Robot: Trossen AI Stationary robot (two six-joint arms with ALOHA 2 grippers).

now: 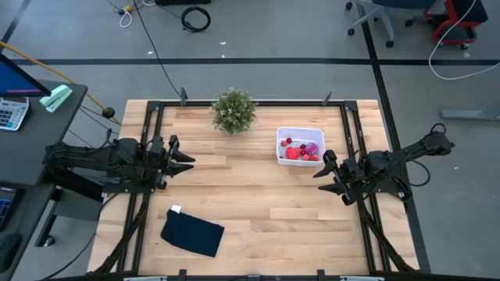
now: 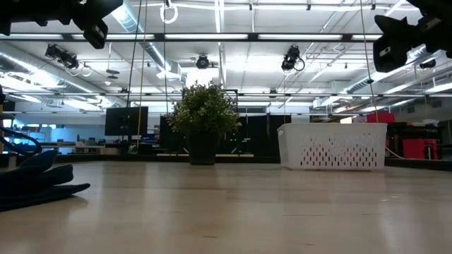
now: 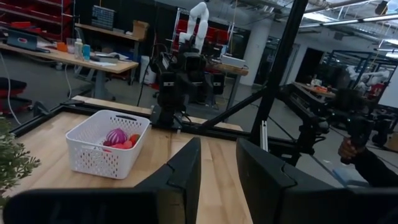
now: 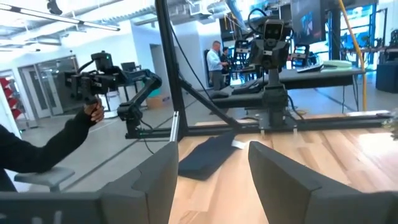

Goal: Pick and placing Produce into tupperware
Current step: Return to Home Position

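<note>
The white perforated basket (image 1: 301,146) stands on the table's far right part, also in the low view (image 2: 333,146) and left wrist view (image 3: 107,142). Red and pink toy fruits (image 1: 297,152) and a spiky purple piece (image 3: 116,135) lie inside it. My left gripper (image 1: 186,158) hovers open above the table's left side, holding nothing. My right gripper (image 1: 324,170) hovers open at the table's right, just near of the basket, empty too. Their fingers show in the left wrist view (image 3: 217,171) and right wrist view (image 4: 211,168).
A bushy green potted plant (image 1: 233,111) stands at the far middle of the table. A dark blue folded cloth (image 1: 192,232) lies near the left front. A person's hand and sleeve (image 4: 56,140) show beyond the table's edge. Black frame rails (image 1: 148,179) run along both sides.
</note>
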